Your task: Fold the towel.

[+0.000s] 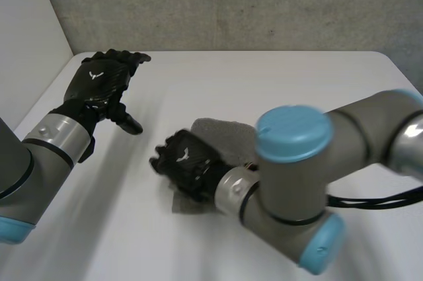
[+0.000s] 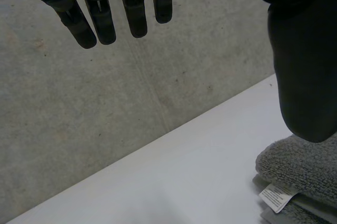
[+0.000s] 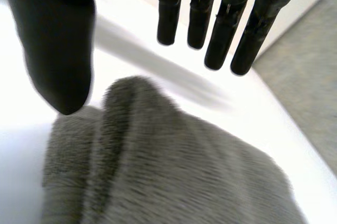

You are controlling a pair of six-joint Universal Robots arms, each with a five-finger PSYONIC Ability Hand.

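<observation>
Two black hands are over a white table (image 1: 277, 82). My left hand (image 1: 102, 82) hovers near the far left corner, well apart from the towel (image 1: 221, 132), its fingers (image 2: 134, 13) straight and spread, holding nothing. My right hand (image 1: 185, 162) is near the table's middle, over the near-left part of the folded grey towel. In its wrist view the fingers hang straight and the thumb stands apart, with the towel under the palm and nothing gripped. A small white label (image 2: 276, 197) sticks out from the towel's folded layers. A grey concrete wall (image 1: 231, 3) stands behind the table.
</observation>
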